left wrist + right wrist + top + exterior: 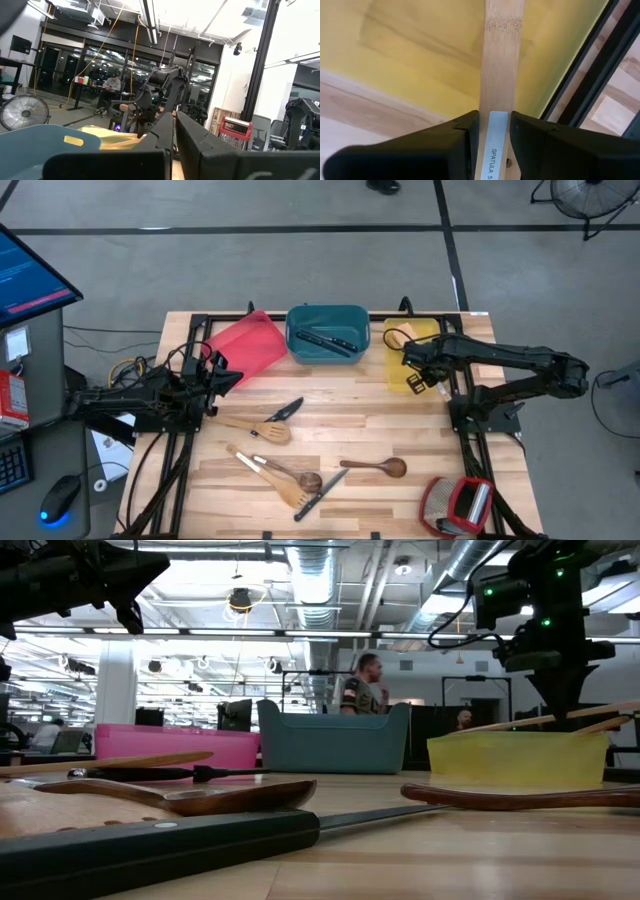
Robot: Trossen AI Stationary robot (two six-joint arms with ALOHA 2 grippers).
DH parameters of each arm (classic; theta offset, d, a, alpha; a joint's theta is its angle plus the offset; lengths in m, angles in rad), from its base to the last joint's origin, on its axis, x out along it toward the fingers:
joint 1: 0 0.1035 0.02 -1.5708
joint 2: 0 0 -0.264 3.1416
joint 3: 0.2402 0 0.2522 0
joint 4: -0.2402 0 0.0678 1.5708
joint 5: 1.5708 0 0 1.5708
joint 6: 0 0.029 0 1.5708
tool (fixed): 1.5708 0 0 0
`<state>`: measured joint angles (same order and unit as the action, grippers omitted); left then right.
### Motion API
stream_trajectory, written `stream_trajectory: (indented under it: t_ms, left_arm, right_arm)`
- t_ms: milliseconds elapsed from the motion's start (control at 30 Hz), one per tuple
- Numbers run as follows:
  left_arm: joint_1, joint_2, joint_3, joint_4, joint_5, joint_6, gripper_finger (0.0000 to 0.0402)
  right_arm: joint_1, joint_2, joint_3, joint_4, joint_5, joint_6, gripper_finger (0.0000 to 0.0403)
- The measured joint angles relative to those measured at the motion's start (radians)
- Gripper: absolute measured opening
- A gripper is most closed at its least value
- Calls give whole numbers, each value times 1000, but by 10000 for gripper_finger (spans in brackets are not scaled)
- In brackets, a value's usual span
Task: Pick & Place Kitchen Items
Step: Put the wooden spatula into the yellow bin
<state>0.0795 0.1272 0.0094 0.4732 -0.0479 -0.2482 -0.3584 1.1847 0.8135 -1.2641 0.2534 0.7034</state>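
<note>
My right gripper (pixel 410 361) is over the yellow tray (pixel 428 332) at the far right and is shut on a light wooden spatula (pixel 502 60). Another wooden utensil (pixel 398 337) lies in that tray. My left gripper (pixel 216 376) hangs shut and empty at the table's left, beside the tilted red tray (pixel 246 345). The teal tray (pixel 327 315) holds black-handled knives (pixel 328 340). On the table lie a knife (pixel 286 409), wooden spatulas (pixel 262 428) (pixel 268 471), a dark spoon (pixel 377 468) and a second knife (pixel 321 494). My right gripper pinches the spatula's flat handle (pixel 496 127) by its two narrow edges between the two fingers (pixel 465 145), at the labelled end. The fingers come from above and point down across the handle. The rest of the spatula reaches ahead into the yellow tray, slanting over its rim (pixel 545 722).
A bulky red-and-silver object (pixel 456 505) stands at the near right corner. The three trays line the far edge. Black frame rails (pixel 180 470) run along the table's left and right sides. A person (pixel 362 688) stands in the room behind.
</note>
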Motion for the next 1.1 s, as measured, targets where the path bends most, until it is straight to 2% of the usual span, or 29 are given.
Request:
stream_trajectory:
  t_ms: [400,1100]
  left_arm:
    - [0,0,0,0,0,0,3]
    - [0,0,0,0,0,0,3]
  right_arm:
    - [-14,0,0,56,-1,-26,88]
    - [-69,0,0,53,-2,-34,88]
